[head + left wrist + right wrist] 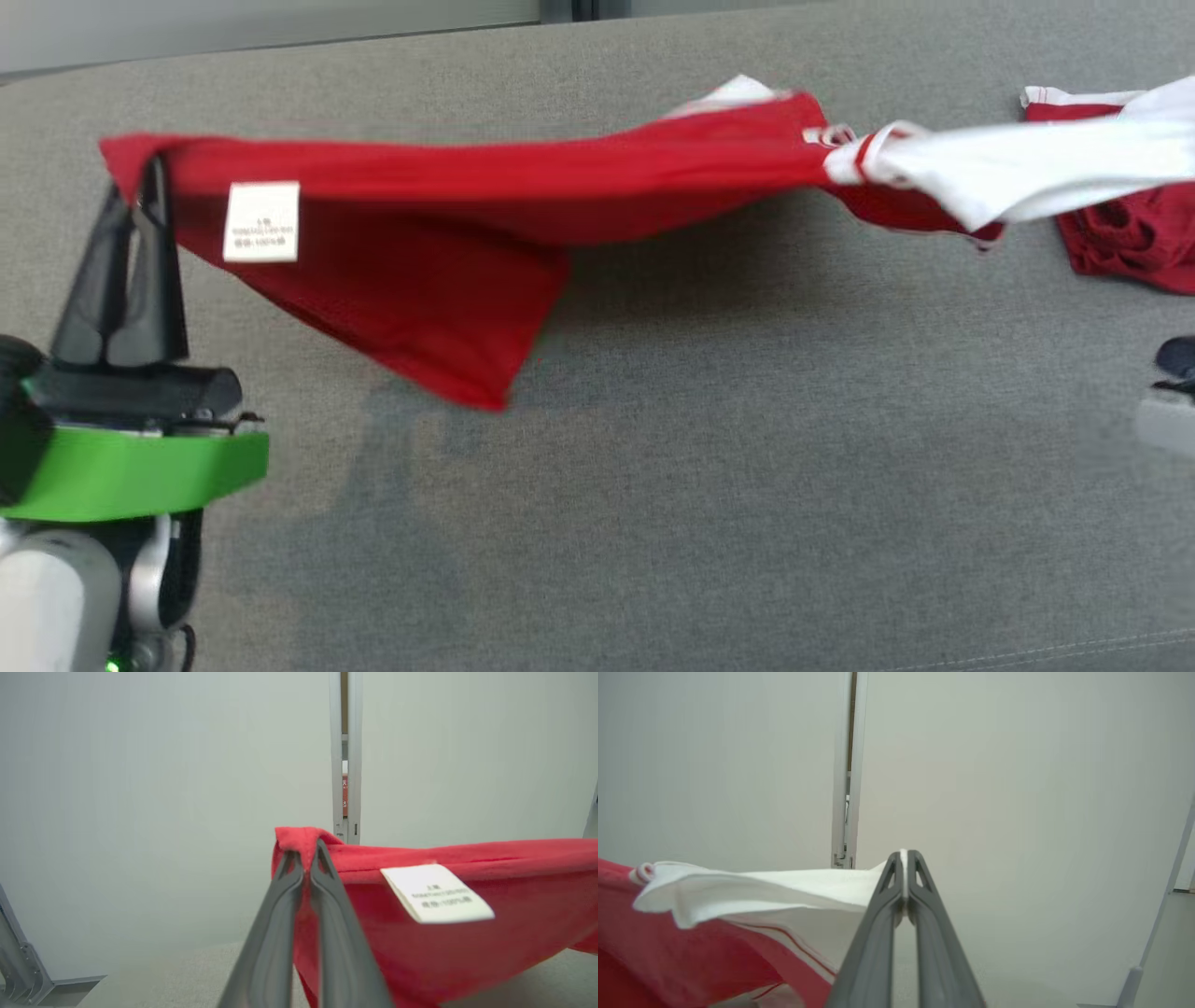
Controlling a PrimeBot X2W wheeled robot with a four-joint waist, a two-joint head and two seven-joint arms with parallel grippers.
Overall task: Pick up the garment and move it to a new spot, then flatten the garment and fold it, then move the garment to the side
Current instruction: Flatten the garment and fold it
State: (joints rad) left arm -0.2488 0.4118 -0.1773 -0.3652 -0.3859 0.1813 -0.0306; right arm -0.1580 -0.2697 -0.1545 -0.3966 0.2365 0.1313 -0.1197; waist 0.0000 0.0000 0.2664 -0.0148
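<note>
Left tool point(152, 177), left of frame: pinched shut on a red corner of the garment point(448, 205). It hangs stretched across the upper frame, above the grey desk point(747, 467). Right tool point(903, 855): clamped shut on its white end, far right.

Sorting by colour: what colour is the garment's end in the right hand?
That garment end is white; best seen in the right wrist view.

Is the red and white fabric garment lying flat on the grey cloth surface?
No, the garment hangs stretched above the grey surface, pinched by the left pincer.
</note>
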